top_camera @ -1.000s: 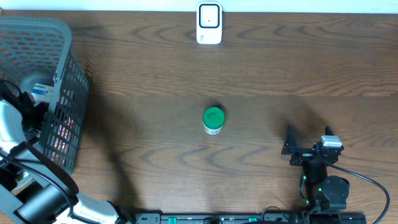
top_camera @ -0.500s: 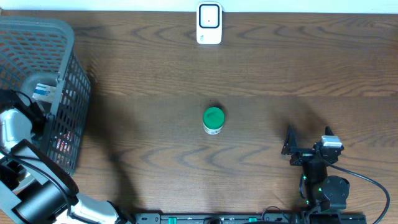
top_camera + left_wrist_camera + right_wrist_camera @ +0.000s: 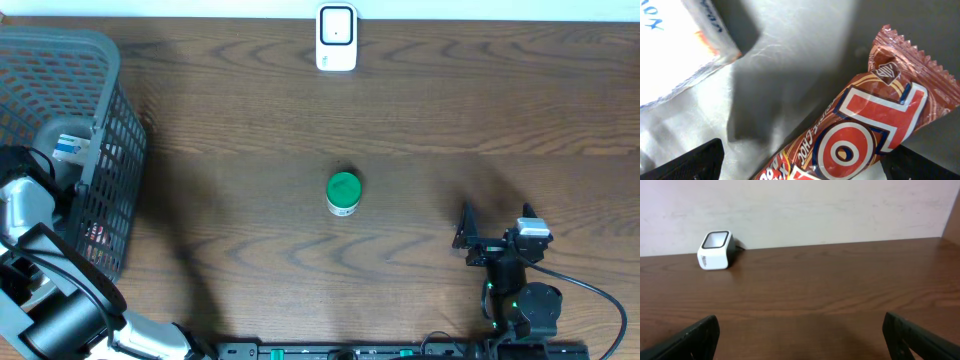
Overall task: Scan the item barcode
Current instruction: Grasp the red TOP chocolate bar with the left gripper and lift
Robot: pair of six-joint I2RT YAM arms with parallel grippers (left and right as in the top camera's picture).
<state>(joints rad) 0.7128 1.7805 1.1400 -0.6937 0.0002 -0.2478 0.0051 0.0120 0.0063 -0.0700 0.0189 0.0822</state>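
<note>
Hovering wide, the left claw (image 3: 805, 162) had the chocolate bar (image 3: 855, 135) directly beneath it. Closing squarely across the bar's middle seemed best.

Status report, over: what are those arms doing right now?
Left gripper open above wrapped snack bar inside basket. Right gripper open, idle. Green-lidded jar mid-table; scanner unobstructed.

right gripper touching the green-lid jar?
Apart. The overhead view shows a wide stretch of bare table between the right gripper and the green-lid jar.
</note>
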